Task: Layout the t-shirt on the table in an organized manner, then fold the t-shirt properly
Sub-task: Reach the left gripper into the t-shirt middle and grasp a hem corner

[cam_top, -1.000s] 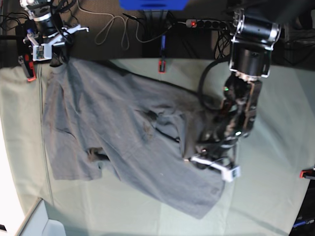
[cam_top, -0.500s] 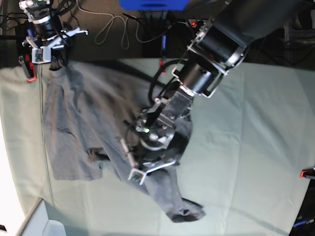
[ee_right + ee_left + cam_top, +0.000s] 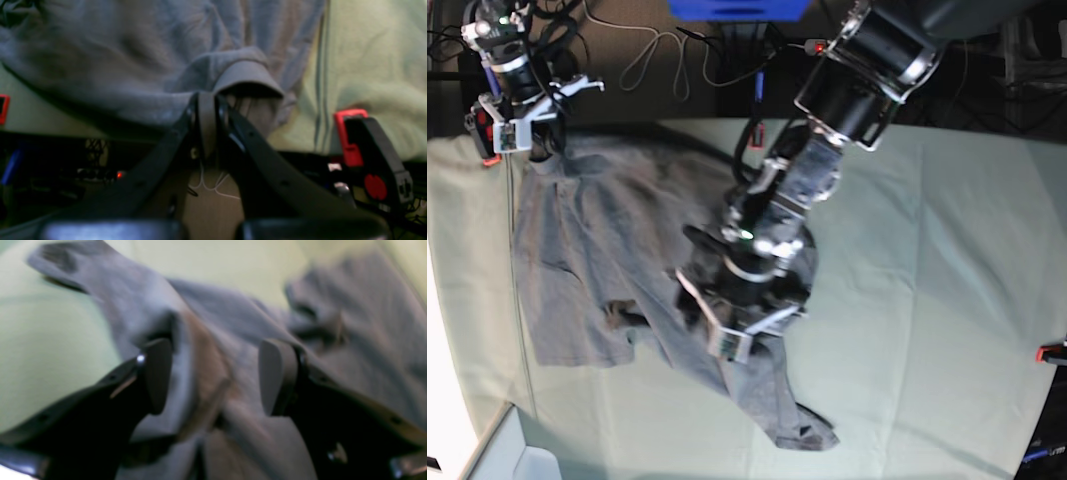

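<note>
- T-shirt (image 3: 597,260): one grey garment, lying crumpled on the table and not laid flat. Most of it spreads across the left half of the base view, and a narrow folded strip trails down to a bunched end near the bottom edge.
- Table (image 3: 947,300): one large surface under a pale green cloth, with creases running across it. The t-shirt covers part of its left and middle.
- Arms: two. The left arm reaches from the top of the base view down over the middle of the t-shirt; the right arm sits at the top left corner.
- Left gripper (image 3: 213,376): jaws stand wide apart over the grey fabric, which passes between and beneath the two pads. The wrist view is blurred, but nothing looks pinched.
- Right gripper (image 3: 206,106): jaws pressed together, pinching a hemmed edge of the t-shirt at the table's far left corner.
- Clamps: three red ones show in the base view, one by the right gripper (image 3: 487,145), one at the top edge (image 3: 754,133), one at the right edge (image 3: 1052,352).
</note>
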